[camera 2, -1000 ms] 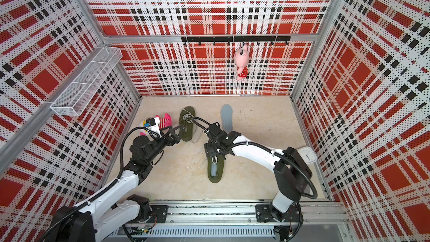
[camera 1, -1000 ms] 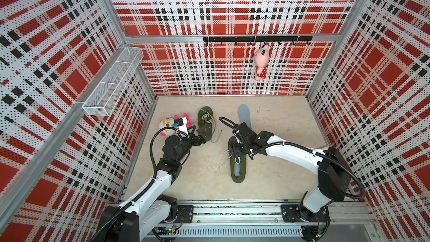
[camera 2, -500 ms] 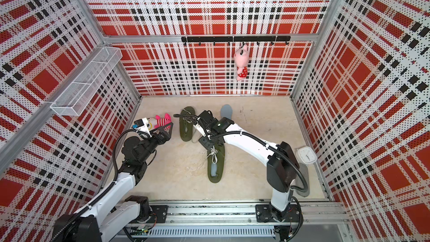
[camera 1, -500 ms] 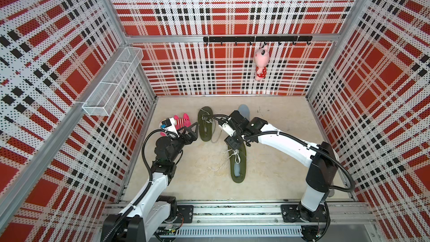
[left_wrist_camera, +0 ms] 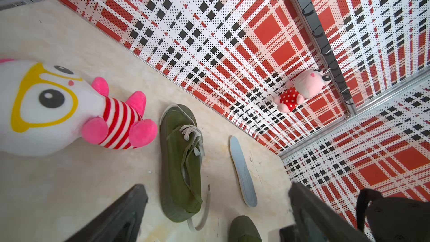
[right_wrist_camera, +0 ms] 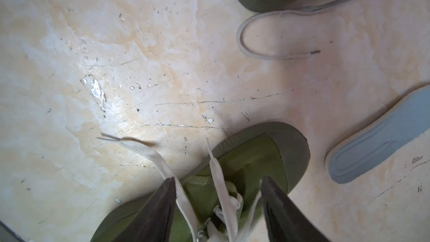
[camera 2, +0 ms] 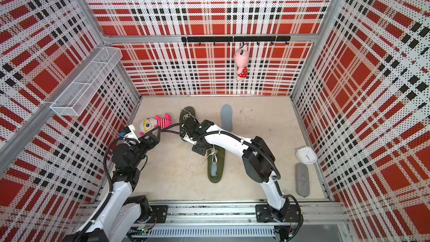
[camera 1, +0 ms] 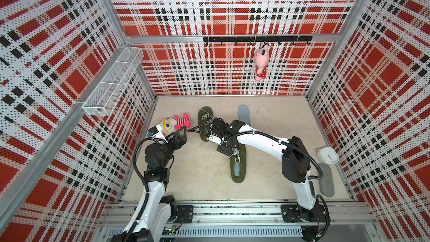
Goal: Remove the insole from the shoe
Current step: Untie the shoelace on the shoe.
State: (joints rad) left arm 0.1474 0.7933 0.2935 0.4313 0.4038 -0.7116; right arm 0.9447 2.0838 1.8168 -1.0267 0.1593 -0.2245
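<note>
Insole (camera 1: 236,170): pale blue-grey, flat inside the nearer olive sneaker (camera 1: 243,159), seen through its opening. Count: two olive sneakers, two insoles. Other sneaker (camera 1: 204,117) and loose insole (camera 1: 243,115) lie beyond the nearer sneaker. Right gripper (right_wrist_camera: 217,179) stands part open astride the nearer sneaker's white laces, nothing clamped. Left gripper (camera 1: 180,132) is fully spread, empty, left of that sneaker.

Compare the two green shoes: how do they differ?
The near shoe has whitish laces; the far shoe has greyer ones. The open right pincer straddles the near shoe's laces; the far shoe lies beside the striped plush toy. Both are olive green, toes toward the back wall.
</note>
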